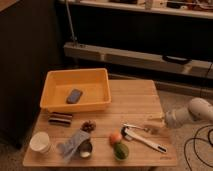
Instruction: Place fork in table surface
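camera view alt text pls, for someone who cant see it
The robot's gripper is at the right edge of the wooden table surface, beside the fork lying on it. A yellow bin, a white utensil and other small items share the table.
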